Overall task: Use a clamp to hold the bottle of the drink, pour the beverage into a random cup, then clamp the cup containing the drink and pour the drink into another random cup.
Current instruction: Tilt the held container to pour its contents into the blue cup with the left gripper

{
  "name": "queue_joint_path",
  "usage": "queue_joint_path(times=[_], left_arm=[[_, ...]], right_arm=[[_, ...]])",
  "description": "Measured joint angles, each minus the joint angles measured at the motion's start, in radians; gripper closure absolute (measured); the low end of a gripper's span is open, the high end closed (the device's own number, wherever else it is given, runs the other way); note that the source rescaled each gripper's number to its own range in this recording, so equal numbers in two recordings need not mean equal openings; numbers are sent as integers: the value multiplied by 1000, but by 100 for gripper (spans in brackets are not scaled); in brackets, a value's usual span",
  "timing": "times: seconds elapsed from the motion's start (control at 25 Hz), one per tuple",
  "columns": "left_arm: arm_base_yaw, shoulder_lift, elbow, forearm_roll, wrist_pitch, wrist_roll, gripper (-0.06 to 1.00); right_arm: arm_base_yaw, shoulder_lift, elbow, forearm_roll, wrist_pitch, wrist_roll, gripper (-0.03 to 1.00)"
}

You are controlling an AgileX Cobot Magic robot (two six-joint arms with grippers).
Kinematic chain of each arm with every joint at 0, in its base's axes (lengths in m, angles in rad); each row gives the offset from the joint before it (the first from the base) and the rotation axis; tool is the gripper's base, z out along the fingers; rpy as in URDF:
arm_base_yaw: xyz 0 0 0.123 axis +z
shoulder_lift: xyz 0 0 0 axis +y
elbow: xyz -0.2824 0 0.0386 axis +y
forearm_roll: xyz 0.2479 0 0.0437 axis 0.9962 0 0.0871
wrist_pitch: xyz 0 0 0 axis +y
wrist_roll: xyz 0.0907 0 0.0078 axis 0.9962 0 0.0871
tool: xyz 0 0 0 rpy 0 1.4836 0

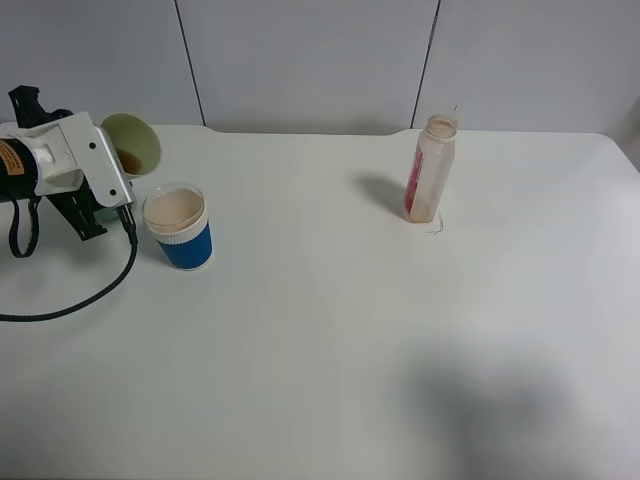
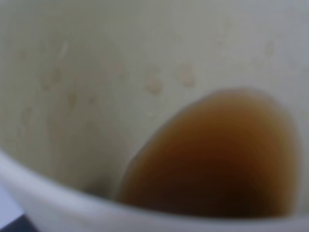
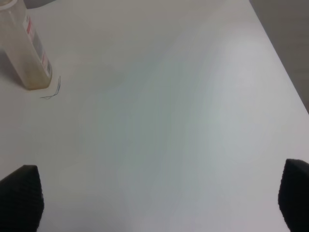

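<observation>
The white desk (image 1: 330, 340) takes up most of the scene, and much of it is bare. At its far left, the left gripper (image 1: 112, 162) has its jaws closed firmly on the pale yellow-green tumbler (image 1: 138, 140). The tumbler is tipped over, its mouth turned toward the blue cup (image 1: 178, 230), which stands upright just near and right of it. The right gripper (image 3: 157, 195) hangs over the right part of the desk, jaws spread wide with nothing between them. The bottle (image 1: 431, 172) stands upright, far and right of centre, well apart from both cups; only a brown trace shows at its bottom.

Inside the tumbler a pool of beverage (image 2: 217, 154) lies against the lowered wall, short of the rim, so the second pour looks under way. The blue cup seems to hold a pale brown fill.

The tumbler is probably light, thin-walled and smooth, and its taper could let a grip slide. A hold around the mid-wall, firm without crushing, seems best.

A thin scribble (image 3: 52, 92) marks the desk beside the bottle's base
</observation>
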Motion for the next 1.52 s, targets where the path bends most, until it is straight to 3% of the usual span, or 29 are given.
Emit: queue_joint_path(times=[0.92, 1.52], left_arm=[[0, 0, 0, 62, 3, 2, 93], [0, 0, 0, 77, -18, 77, 93]], right_arm=[[0, 0, 0, 0, 0, 0, -1], [0, 0, 0, 0, 0, 0, -1]])
